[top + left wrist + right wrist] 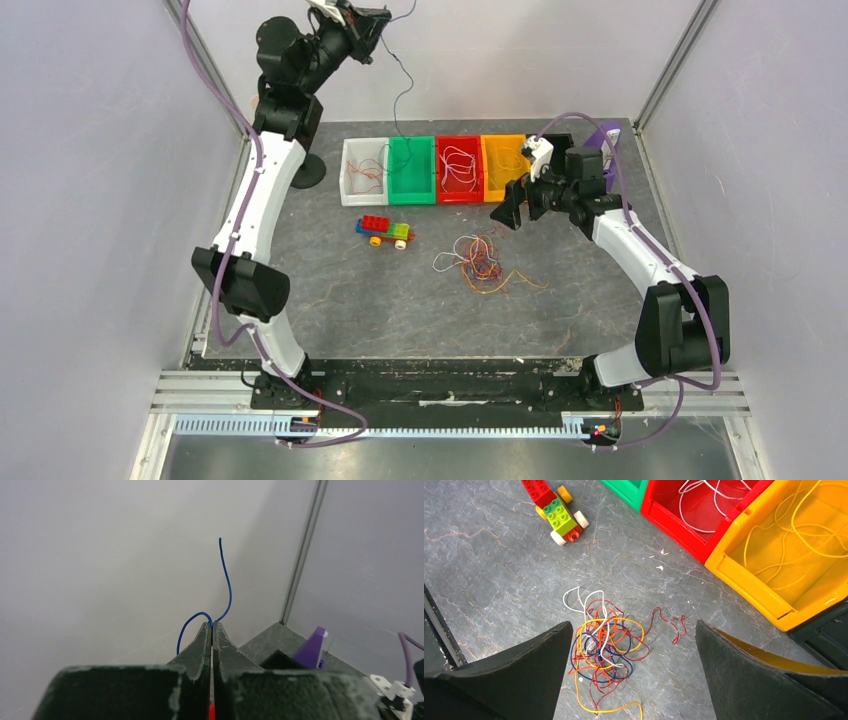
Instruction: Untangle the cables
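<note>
The tangle of cables lies on the grey table, a fist-sized knot of orange, yellow, white, red and blue wires. A loose dark red strand lies just right of it. My right gripper hovers open above the table, with the tangle below and beside its left finger and nothing held; in the top view it is up and right of the tangle. My left gripper is raised high at the back left, shut on a thin blue cable. That cable dangles toward the green bin.
Five bins stand in a row at the back: white, green, red, yellow and black, several holding sorted wires. A toy brick car sits left of the tangle. A black round stand is beside the white bin.
</note>
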`<state>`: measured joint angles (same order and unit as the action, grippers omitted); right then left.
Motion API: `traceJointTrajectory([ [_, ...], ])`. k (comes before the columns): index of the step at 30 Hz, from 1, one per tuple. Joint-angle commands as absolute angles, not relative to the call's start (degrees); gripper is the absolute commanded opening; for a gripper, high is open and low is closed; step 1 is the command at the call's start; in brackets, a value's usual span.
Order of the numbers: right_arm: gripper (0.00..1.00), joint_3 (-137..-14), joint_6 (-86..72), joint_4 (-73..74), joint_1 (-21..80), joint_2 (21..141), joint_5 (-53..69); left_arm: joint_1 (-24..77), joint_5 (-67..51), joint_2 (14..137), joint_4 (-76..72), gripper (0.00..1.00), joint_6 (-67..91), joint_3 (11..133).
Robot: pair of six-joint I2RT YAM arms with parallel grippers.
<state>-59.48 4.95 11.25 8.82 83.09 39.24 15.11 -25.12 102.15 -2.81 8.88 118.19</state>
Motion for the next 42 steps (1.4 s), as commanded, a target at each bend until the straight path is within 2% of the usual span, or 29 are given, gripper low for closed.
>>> traceJointTrajectory([
  [1,0.96,-59.28,5.45,9.82,8.59,83.76,40.52,13.67,-22.06,105.75,-5.16,0.02,5.91,124.69],
  [6,0.97,-58.94,5.64,9.99,8.24,83.86,40.34,13.53,-22.85,108.35,-4.39,0.02,6.8,126.05],
  [13,0.97,-58.86,5.19,9.94,7.9,84.52,40.67,13.54,-23.76,109.8,-6.1,0.02,4.33,117.98],
  [19,0.98,-58.46,5.36,10.09,7.06,84.42,40.69,13.61,-18.65,110.12,-5.13,0.02,-3.73,113.13],
  [21,0.98,-58.03,5.57,10.11,6.72,84.3,40.69,13.6,-21.0,109.96,-3.48,0.02,-4.38,111.11],
  [25,0.98,-57.65,5.63,10.07,6.51,84.84,40.85,14.21,-25.67,108.93,-1.51,0.02,-1.07,104.31],
  [32,0.98,-56.78,5.63,10.03,6.11,85.2,40.87,16.29,-23.99,108.12,-2.8,0.02,2.99,90.18],
  [38,0.98,-56.43,5.79,10.24,5.89,85.58,40.79,17.05,-17.34,111.9,-0.9,0.02,5.11,88.07],
  [42,0.98,-56.49,5.97,10.46,5.69,86.12,40.72,17.22,-17.6,114.4,2.48,0.02,9.29,87.83],
])
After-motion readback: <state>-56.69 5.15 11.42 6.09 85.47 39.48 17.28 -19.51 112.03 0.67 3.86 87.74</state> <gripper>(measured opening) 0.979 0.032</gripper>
